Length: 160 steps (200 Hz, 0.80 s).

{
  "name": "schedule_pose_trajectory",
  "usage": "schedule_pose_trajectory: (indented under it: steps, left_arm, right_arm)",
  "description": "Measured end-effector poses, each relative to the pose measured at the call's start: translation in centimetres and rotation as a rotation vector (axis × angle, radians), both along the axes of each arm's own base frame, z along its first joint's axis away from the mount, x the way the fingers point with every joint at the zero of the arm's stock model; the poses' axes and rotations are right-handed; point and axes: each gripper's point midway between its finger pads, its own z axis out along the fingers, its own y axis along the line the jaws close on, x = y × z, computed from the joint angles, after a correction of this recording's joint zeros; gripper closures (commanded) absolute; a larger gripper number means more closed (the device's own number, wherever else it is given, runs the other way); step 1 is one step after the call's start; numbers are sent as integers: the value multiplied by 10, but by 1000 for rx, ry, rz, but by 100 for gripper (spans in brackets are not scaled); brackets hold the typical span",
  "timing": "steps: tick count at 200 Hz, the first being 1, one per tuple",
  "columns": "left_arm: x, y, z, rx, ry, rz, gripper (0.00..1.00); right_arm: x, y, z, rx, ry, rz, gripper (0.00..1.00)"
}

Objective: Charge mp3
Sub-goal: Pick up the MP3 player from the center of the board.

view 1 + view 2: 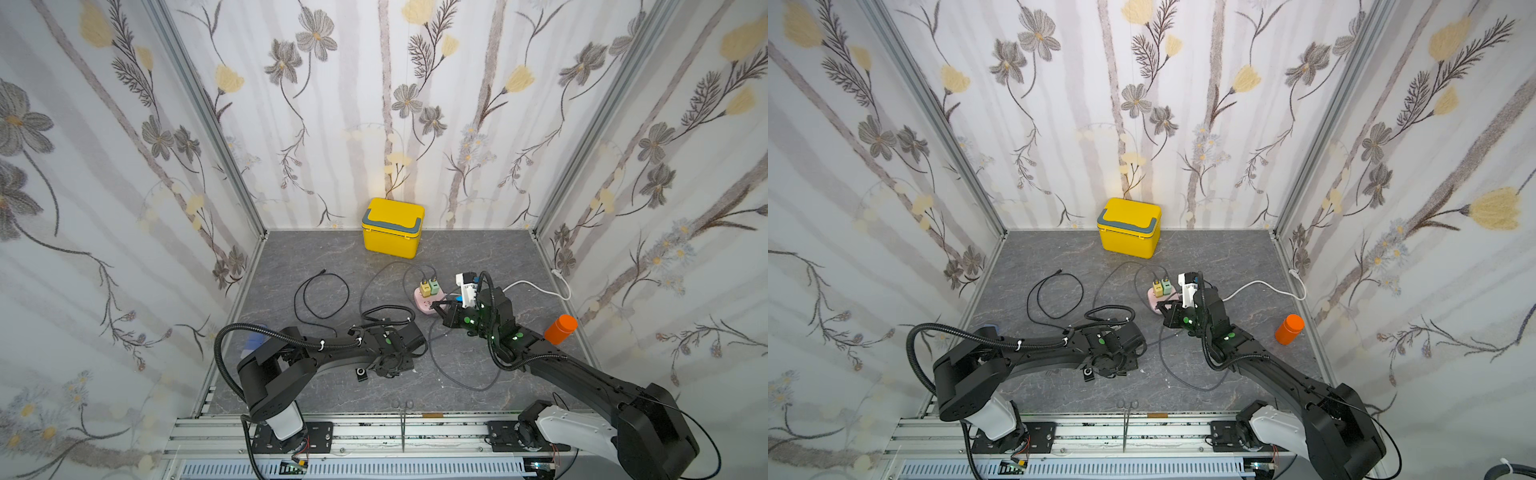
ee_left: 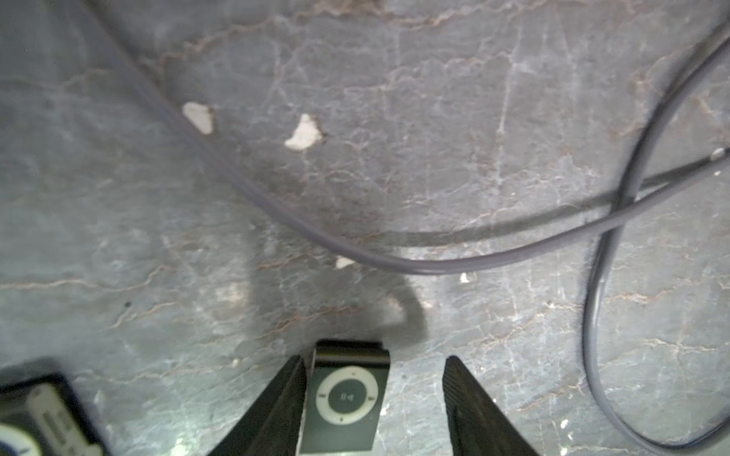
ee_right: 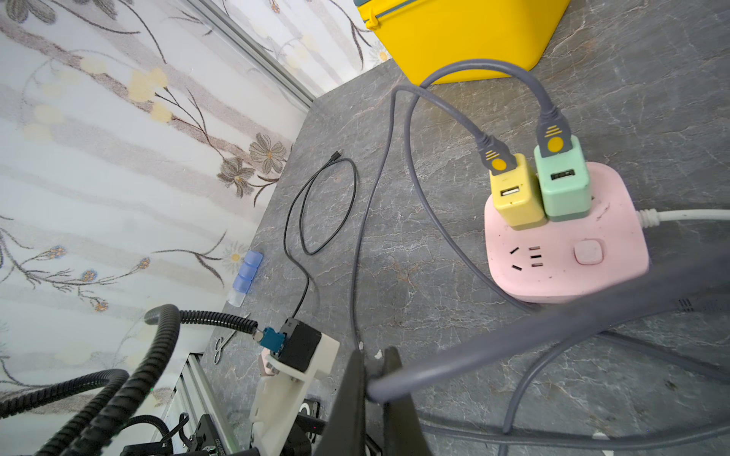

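My left gripper (image 2: 373, 359) sits open around the mp3 (image 2: 343, 398): light, probably slick, so I'd pinch its side edges; my right gripper (image 3: 374, 351) clamps the floppy grey cable (image 3: 513, 335).

Box (image 1: 392, 226) at back; strip (image 1: 419, 296) before it, chargers (image 1: 425, 287) on strip; mp3 (image 1: 361, 373) front-left; bottle (image 1: 561, 329) right.

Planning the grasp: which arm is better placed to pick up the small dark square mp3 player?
Left: the left gripper straddles the mp3 player, jaws open; the right gripper is shut on the grey cable.
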Motion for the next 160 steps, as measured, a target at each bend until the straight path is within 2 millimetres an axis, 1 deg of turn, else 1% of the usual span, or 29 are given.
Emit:
schedule_pose_trajectory:
  steps: [37, 60, 101, 141, 160]
  left_arm:
    - [3, -10, -4, 64, -5, -129, 44]
    - [2, -9, -5, 98, -4, -186, 44]
    - [-3, 0, -4, 158, 1, -308, 44]
    - [-3, -3, 0, 169, -17, -407, 46]
    - [0, -11, 2, 164, -21, -437, 46]
  right_arm:
    - [-1, -2, -3, -3, 8, 1, 100]
    - [-3, -3, -7, -6, 18, 4, 100]
    - [-6, -5, -10, -7, 22, 5, 100]
    - [-9, -7, -9, -4, 18, 3, 100]
    - [-10, -7, -12, -4, 27, 1, 100]
